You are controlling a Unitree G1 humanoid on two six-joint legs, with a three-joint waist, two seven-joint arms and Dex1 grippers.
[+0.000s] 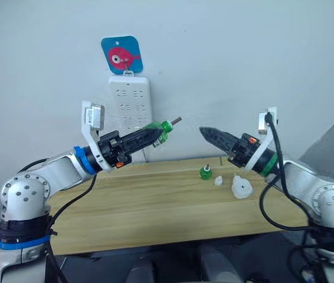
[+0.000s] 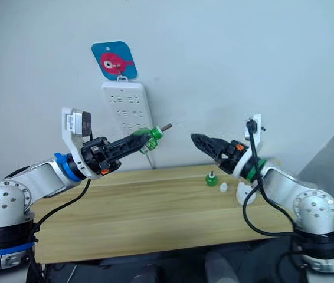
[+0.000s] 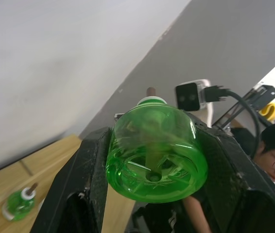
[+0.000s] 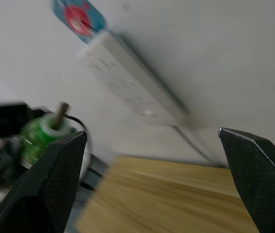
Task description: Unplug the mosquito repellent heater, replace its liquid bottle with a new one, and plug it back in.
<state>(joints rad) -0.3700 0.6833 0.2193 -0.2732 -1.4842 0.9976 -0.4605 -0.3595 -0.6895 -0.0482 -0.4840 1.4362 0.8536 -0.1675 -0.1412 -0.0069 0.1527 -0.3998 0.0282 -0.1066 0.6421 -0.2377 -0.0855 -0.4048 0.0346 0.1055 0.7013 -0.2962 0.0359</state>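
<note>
My left gripper [image 1: 158, 134] is shut on a translucent green bottle [image 3: 154, 150], holding it in the air in front of the wall. The bottle's bare wick [image 1: 176, 121] points toward my right gripper [image 1: 205, 131]. That gripper hovers open and empty a short gap away, above the table. A second green bottle [image 1: 205, 172] with a bare wick stands on the wooden table [image 1: 155, 206]. Beside it lie a small white cap [image 1: 218, 180] and the white mosquito repellent heater [image 1: 242, 187], unplugged. I cannot tell which bottle is the new one.
A long white power strip [image 1: 129, 103] hangs on the wall behind my left gripper, under a blue tag [image 1: 121, 55]. Its cord drops behind the table. A person [image 3: 273, 145] sits beyond my right arm.
</note>
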